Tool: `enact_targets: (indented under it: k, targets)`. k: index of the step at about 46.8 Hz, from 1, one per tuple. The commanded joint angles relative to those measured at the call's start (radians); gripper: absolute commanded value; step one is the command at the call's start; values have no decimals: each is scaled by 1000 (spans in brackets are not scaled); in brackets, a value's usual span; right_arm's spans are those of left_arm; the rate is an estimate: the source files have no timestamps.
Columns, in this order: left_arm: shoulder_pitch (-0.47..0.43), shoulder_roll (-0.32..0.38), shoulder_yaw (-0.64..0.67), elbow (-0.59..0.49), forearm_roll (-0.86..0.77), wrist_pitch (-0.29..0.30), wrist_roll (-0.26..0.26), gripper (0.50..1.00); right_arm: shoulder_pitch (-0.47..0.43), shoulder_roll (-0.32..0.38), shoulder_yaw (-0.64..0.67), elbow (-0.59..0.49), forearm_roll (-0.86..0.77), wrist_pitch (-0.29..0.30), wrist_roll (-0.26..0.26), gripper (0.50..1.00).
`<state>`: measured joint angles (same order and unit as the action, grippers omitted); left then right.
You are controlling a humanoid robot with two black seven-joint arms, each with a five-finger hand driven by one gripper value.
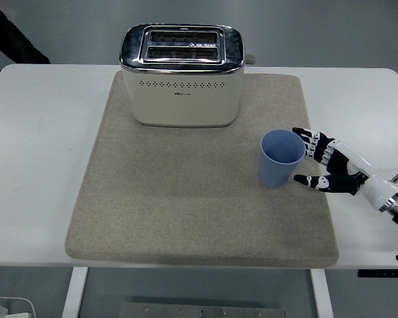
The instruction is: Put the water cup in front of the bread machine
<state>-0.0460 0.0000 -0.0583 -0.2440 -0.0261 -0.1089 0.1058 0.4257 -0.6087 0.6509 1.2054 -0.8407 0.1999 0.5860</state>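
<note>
The right hand's fingers [312, 140] are spread and lightly curved, their tips right at the 3 o'clock side of the blue water cup [281, 158], while the thumb reaches in lower, its tip close to the cup's base at about 4 o'clock; whether any of them actually touches the cup cannot be told, and nothing is clasped. The right hand [328, 164] itself lies low over the right edge of the grey felt mat [186, 205], its black-and-white palm turned toward the cup, and the white forearm runs off toward 4 o'clock to the picture's right edge. The cup stands upright and empty on the mat, toward the mat's right side. From the cup, the cream two-slot toaster [182, 76] with its chrome top sits at about 10 o'clock, well apart, at the mat's far edge. The mat lies in the middle of the white table [33, 165]. At the top left corner, between 9 and 10 o'clock from the toaster, a dark-clothed part of a person [6, 36] shows behind the table.
</note>
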Motion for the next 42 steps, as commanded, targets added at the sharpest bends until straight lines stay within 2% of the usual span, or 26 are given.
enact_targets:
  k: [1,7,42]
  targets:
    - [0,0,0,0,0,0,0,1000,7,15,-2,-9,0,1,-2,921]
    - [0,0,0,0,0,0,0,1000,8,21,-2,-10,0,3,-20,921]
    - [0,0,0,-1,0,0,0,1000,16,73,-17,-35,-9,6,-21,921]
